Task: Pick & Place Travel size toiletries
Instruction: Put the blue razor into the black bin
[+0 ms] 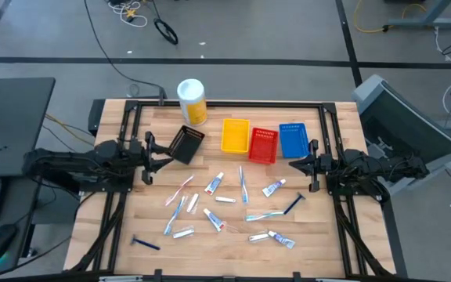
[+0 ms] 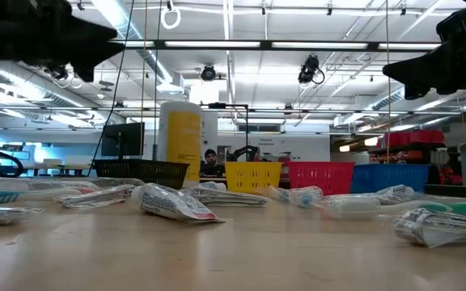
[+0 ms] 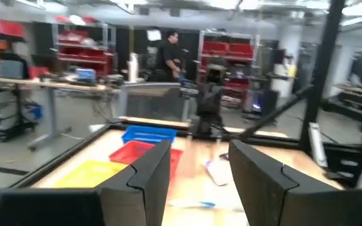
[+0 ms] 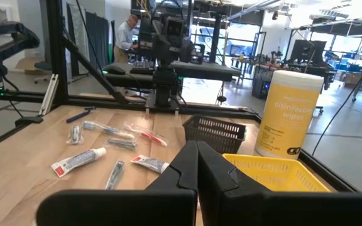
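Several travel size toiletries lie flat and scattered on the wooden table: white toothpaste tubes (image 1: 214, 184) (image 1: 273, 188), slim toothbrushes (image 1: 243, 185) (image 1: 180, 190) and dark blue razors (image 1: 145, 243) (image 1: 292, 205). In the low view a tube (image 2: 175, 204) lies closest. My left gripper (image 1: 156, 157) (image 3: 200, 164) hovers open at the table's left side, next to the black tray, pointing right. My right gripper (image 1: 292, 164) (image 4: 197, 164) hovers shut at the right side beside the blue tray, pointing left. Neither touches anything.
Near the far edge stand a black tray (image 1: 186, 143), a yellow tray (image 1: 236, 135), a red tray (image 1: 263, 145) and a blue tray (image 1: 293, 139). A tall yellow canister with a white lid (image 1: 192, 100) stands behind them. A black frame rail (image 1: 233, 103) borders the table.
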Action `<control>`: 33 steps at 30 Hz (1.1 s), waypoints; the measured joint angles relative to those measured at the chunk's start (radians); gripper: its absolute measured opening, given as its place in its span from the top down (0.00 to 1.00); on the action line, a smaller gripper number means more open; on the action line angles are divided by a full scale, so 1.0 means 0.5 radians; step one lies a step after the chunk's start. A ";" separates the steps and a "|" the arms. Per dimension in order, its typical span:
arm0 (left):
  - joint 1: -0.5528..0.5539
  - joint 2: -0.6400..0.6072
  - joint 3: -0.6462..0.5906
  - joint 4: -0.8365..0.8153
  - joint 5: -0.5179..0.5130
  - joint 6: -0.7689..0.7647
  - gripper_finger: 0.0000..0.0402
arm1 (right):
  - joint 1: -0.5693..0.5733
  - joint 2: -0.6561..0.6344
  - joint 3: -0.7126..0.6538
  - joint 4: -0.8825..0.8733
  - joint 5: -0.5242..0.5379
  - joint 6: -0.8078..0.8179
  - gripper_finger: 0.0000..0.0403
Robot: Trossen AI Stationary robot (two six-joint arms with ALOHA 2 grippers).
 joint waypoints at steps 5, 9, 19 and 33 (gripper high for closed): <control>-0.002 0.237 0.317 -0.439 0.135 -0.004 0.58 | 0.000 0.000 0.001 0.000 0.000 -0.004 1.00; -0.035 0.418 0.598 -1.004 0.142 -0.144 0.58 | -0.002 0.001 0.000 0.037 0.045 -0.046 1.00; -0.411 0.891 0.847 -1.326 0.253 -0.507 0.58 | -0.004 0.003 0.001 0.161 0.878 -0.114 1.00; -1.319 1.545 0.847 -1.314 0.231 -1.337 0.58 | -0.004 0.043 0.000 0.100 1.013 0.286 1.00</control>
